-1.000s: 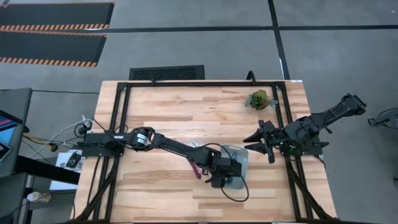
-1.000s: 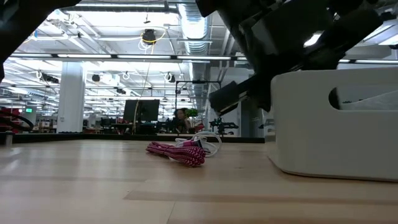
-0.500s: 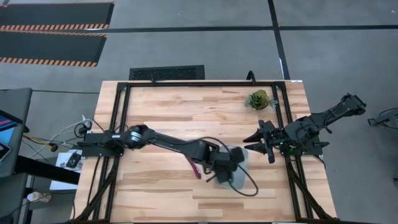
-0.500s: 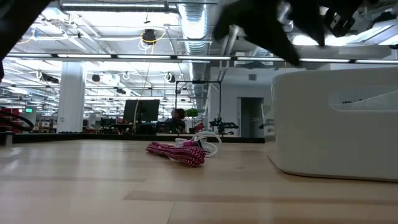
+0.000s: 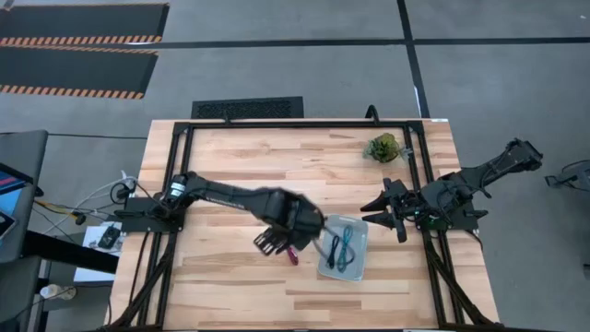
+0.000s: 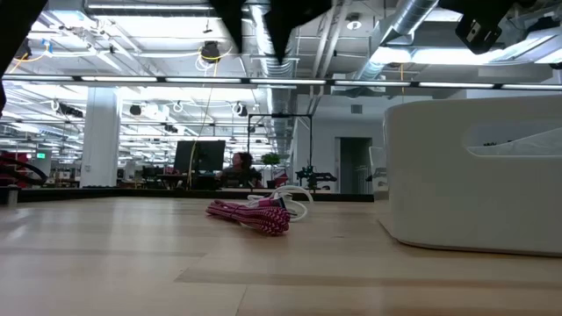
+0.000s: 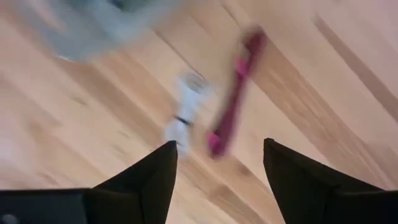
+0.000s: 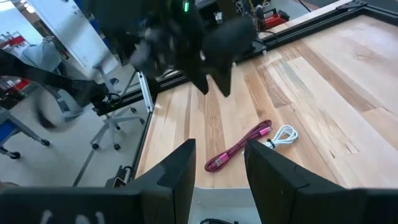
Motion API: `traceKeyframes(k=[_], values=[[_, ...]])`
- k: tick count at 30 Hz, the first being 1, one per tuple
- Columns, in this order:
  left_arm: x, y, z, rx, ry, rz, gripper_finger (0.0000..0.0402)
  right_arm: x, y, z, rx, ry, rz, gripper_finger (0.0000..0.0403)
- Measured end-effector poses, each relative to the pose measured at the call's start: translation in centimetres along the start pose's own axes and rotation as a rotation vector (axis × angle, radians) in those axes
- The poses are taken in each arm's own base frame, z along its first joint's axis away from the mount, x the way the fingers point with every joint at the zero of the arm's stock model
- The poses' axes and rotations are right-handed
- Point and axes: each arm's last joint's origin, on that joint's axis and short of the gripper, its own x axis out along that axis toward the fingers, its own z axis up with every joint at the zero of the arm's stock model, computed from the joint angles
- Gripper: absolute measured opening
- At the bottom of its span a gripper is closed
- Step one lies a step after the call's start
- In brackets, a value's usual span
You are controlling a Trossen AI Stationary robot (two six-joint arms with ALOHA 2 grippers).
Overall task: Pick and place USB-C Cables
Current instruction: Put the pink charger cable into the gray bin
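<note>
The left pincer (image 5: 268,243), released and empty, has moved off the tray (image 5: 359,253) to above the dark red cable (image 5: 291,254); right pincer (image 5: 385,210) released.

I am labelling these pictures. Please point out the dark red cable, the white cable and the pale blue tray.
dark red cable (image 8: 236,150): right wrist view, middle of the cord.
white cable (image 8: 283,135): right wrist view, its loop.
pale blue tray (image 5: 361,249): high view, its right rim.

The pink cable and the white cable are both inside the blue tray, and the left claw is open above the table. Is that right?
Not quite. The pink cable and the white cable lie on the wooden table beside the blue tray, not inside it; the high view shows that. The left claw is indeed open above the table.
</note>
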Motion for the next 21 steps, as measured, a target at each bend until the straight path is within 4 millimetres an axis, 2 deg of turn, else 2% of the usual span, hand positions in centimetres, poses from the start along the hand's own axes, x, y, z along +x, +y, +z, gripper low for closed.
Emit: traceKeyframes(k=[5,9,16,21], values=[[3.6,-1.8,0.0,0.012,0.048,-0.074,0.0222,0.0,0.0,0.0,-0.002,0.004,0.001,0.0161],[6.6,-3.1,-0.5,0.031,0.035,-0.031,0.0222,0.0,0.0,-0.1,-0.004,0.009,-0.002,0.0161],[9.1,-4.6,-3.0,-0.019,-0.102,0.114,0.0222,0.0,-0.1,-0.3,-0.011,0.028,-0.013,0.0161],[11.1,-4.8,-4.5,-0.030,-0.200,0.211,0.0222,0.0,-0.2,-0.3,-0.010,0.027,-0.015,0.0161]])
